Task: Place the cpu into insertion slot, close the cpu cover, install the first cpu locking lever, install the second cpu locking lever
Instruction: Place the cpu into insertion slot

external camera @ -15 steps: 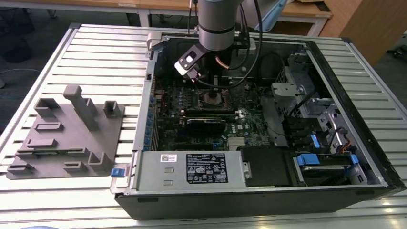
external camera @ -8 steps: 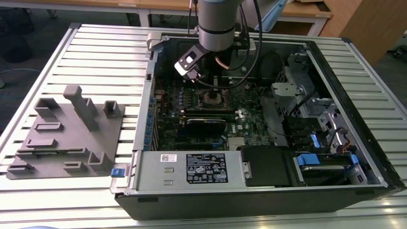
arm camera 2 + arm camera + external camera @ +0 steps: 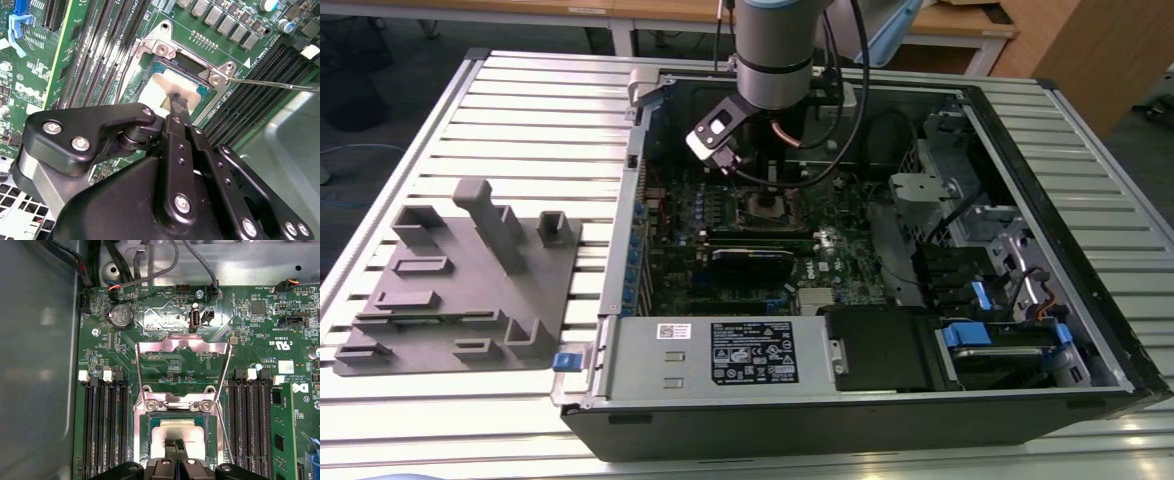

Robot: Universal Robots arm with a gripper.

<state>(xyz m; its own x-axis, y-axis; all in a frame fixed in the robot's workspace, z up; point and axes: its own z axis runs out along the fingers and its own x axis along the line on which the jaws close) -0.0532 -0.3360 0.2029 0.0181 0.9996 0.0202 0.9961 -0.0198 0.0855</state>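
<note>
The end effector (image 3: 175, 444) has its fingers closed together, tips on or just above the top of the cpu (image 3: 172, 429); I cannot tell whether they touch it. The cpu lies in the insertion slot (image 3: 137, 440). On the slot's hinge side the cpu cover (image 3: 182, 346) is folded open, and beside the slot a thin locking lever (image 3: 270, 84) juts out unlatched. If the cpu sits slightly askew in the slot, pressure from the tips could bend contacts, and a sideways drag could skew it.
</note>
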